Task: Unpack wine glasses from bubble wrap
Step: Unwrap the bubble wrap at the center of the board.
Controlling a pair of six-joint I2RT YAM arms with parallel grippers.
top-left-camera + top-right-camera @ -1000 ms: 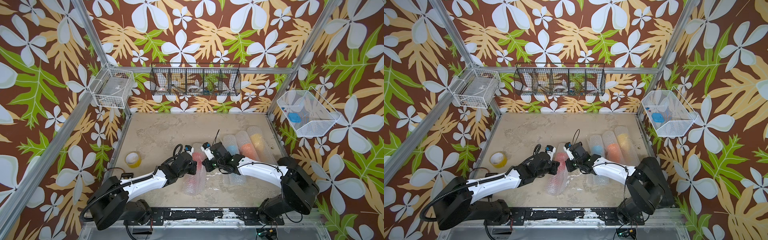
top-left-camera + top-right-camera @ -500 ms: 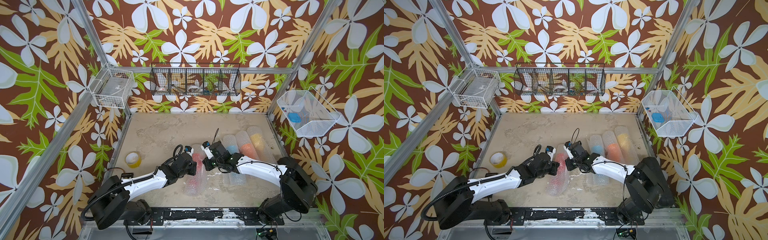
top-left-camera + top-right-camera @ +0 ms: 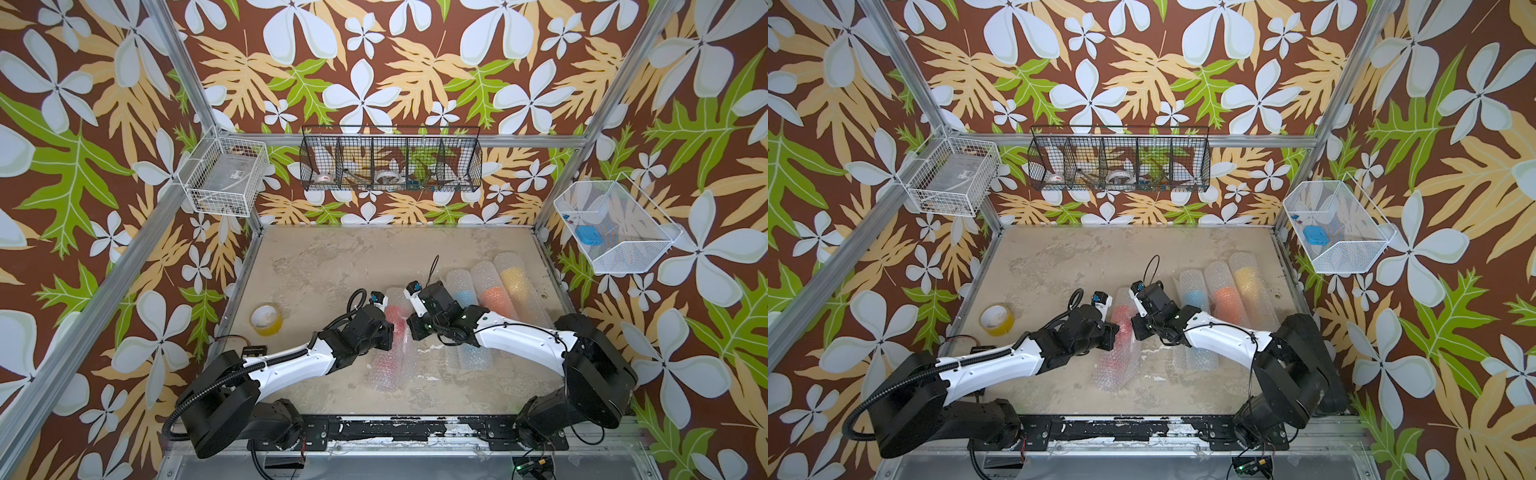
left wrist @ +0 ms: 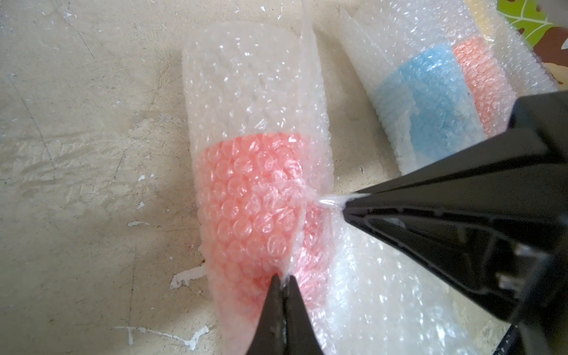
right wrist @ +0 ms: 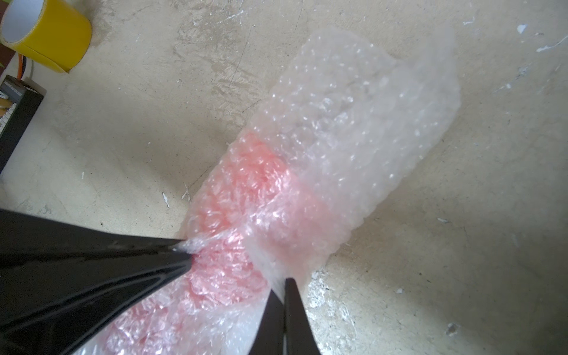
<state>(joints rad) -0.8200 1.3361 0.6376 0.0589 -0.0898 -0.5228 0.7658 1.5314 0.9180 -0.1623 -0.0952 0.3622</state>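
Translucent bubble wrap [image 4: 255,92], rolled into a tube and lying on the beige table [image 4: 76,153], is pinched from two sides at once. The left gripper [image 4: 282,278] has its jaws pressed together on a thin raised ridge of the film. The red goblet [image 4: 246,190] lies inside the tube directly ahead of its tips, the bowl showing pale pink through the dimples. The right gripper [image 5: 284,281] is likewise clamped on a fold of the same wrap. In the left wrist view its black tips draw a small peak of film sideways out of the tube. The two pairs of tips sit near each other without touching, with the red bowl between them. In both top views the tube runs on past the grippers at either end. Beyond the right gripper, on the side away from the left one, three more wrapped tubes lie side by side. The blue goblet [image 3: 463,297] is nearest, then the orange goblet [image 3: 492,295], and the yellow goblet [image 3: 513,276] is farthest. A yellow tape roll [image 3: 266,320] sits well apart from the left gripper, on its outer side.
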